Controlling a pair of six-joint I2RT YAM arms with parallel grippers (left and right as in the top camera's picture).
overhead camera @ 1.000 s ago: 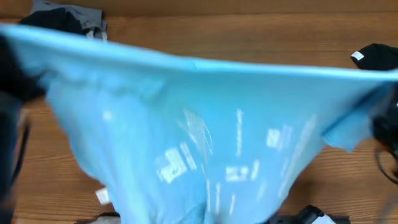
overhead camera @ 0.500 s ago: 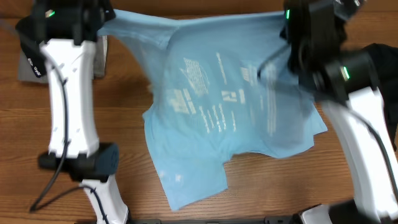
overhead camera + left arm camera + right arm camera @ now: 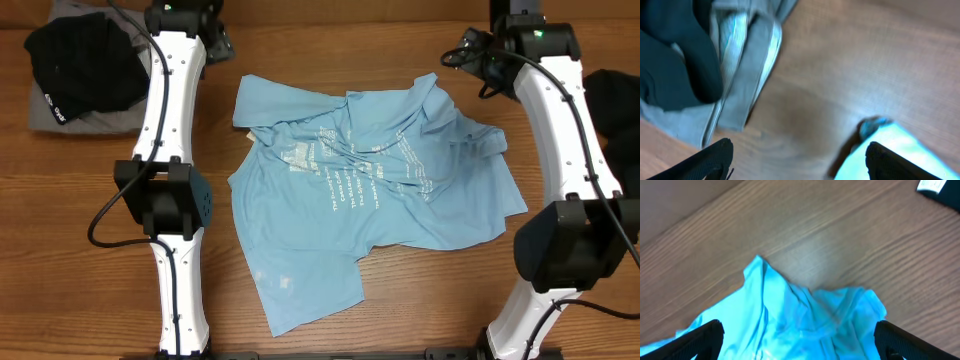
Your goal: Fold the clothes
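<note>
Shirt (image 3: 370,210) just dropped onto the counter (image 3: 60,280), left fingers (image 3: 710,160) and right fingers (image 3: 695,340) let go, spread empty. Still rumpled, zero folds yet

White print on light-blue T-shirt (image 3: 355,185): too small to be read. Black garment (image 3: 612,100) is cut off by the overhead view's right edge. Grey garment (image 3: 100,119) is largely covered by second black garment (image 3: 85,62). Left wrist view is blurred throughout.

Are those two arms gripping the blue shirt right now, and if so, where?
Nothing is held. The left gripper and the right gripper both stand open, and the light-blue T-shirt lies crumpled on the table.
</note>
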